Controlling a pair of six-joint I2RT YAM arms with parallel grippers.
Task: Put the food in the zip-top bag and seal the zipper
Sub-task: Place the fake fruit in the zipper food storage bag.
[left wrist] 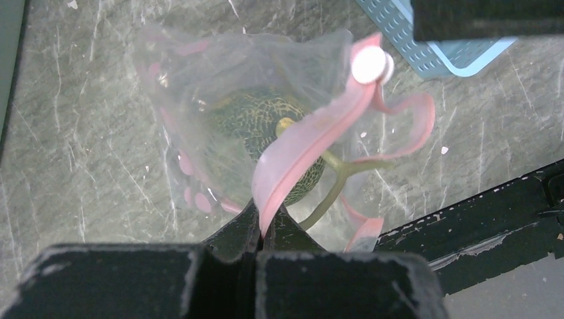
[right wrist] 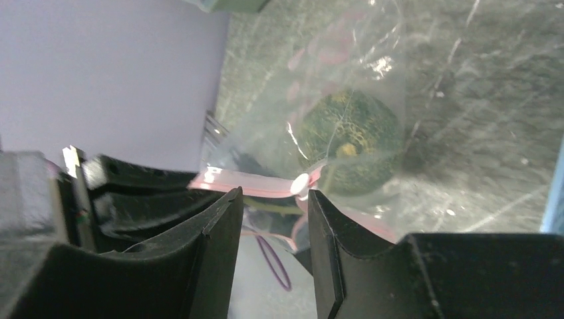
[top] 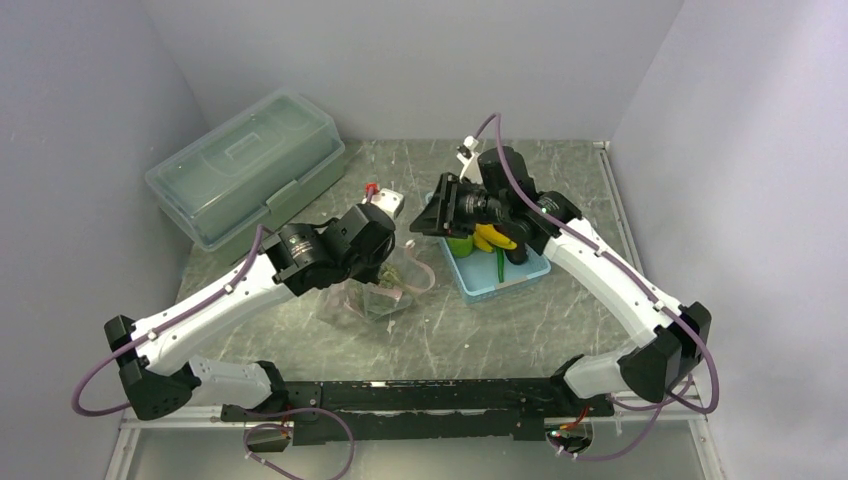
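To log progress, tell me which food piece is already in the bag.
The dull-green netted melon, seen through the zip-top bag; the yellow bananas and bright-green piece lie in the blue basket.

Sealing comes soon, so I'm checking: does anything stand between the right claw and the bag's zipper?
Nothing visible does. The zipper and its white slider show in open air beyond the open right claw.

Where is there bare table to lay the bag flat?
Bare: the strip between the zip-top bag and the black base rail, and the back corner behind the blue basket. Crowded: between bag and basket, and beside the lidded box.
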